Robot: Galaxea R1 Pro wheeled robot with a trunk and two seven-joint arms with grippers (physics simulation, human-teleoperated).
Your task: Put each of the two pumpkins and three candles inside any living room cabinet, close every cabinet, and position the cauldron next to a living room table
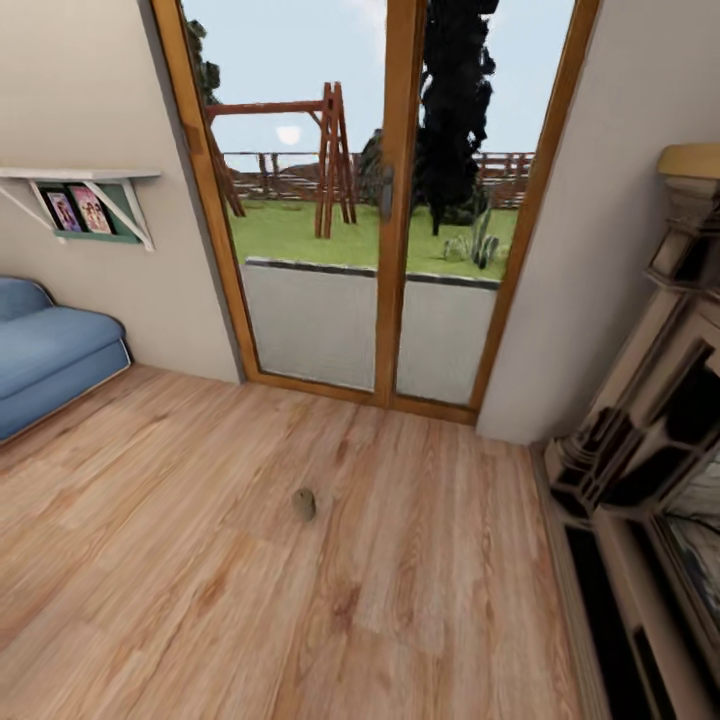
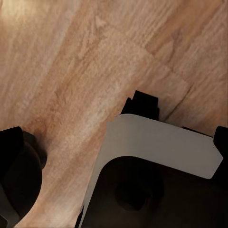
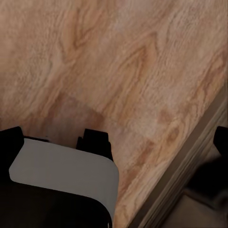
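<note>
both wrists angled down, jaws unreadable

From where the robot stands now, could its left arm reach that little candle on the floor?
Probably not yet. The candle stands alone on the wooden floor, well out in front of the glass door, and no arm shows near it in the head view. Nothing blocks the way, so the robot would likely need to roll closer first.

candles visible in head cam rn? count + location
1. A single candle stands alone on the bare wooden floor, in front of the glass patio door, with the blue sofa to its left and the fireplace to its right. Others may be out of frame.
</note>
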